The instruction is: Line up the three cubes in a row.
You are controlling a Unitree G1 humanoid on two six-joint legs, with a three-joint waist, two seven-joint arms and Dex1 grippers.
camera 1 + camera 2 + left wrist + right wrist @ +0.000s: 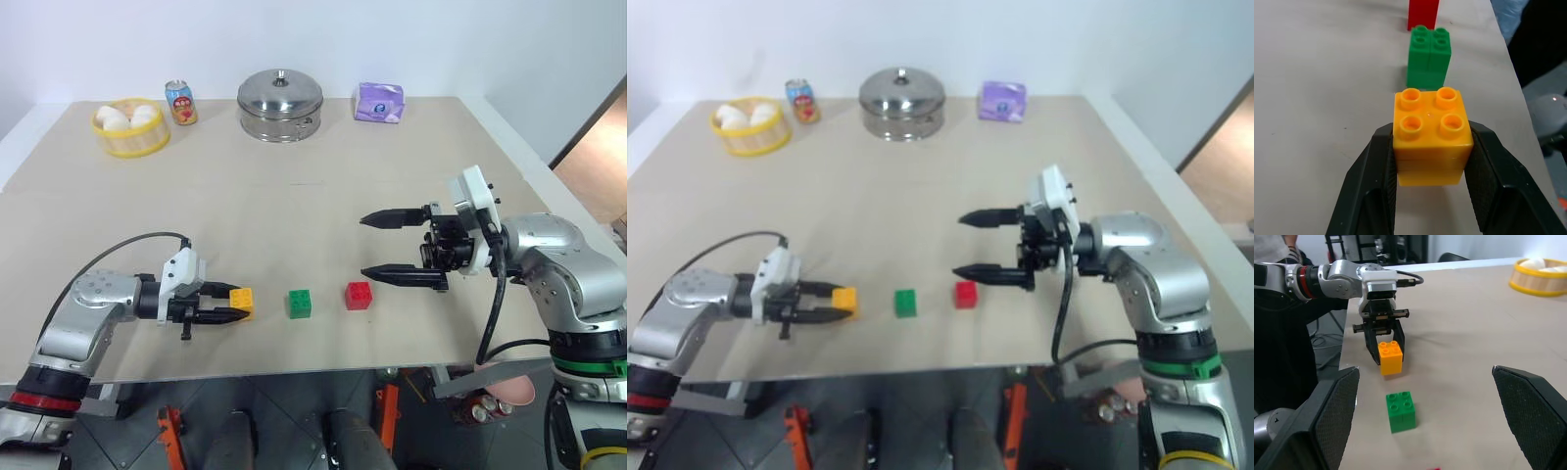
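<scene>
Three studded cubes lie in a line near the table's front edge. The orange-yellow cube [241,302] is leftmost, with my left gripper [233,305] shut on its sides; the wrist view shows both fingers [1376,186] pressed against the cube [1431,132]. The green cube [300,304] stands a short gap to its right, and the red cube [359,296] stands beyond that. My right gripper [363,247] hovers just right of and above the red cube, pointing left, jaws wide open with nothing between them.
Along the far edge stand a steel pot [280,103], a soda can [180,102], a yellow basket of white buns [130,127] and a purple packet [379,102]. The table's front edge [294,367] runs close below the cubes.
</scene>
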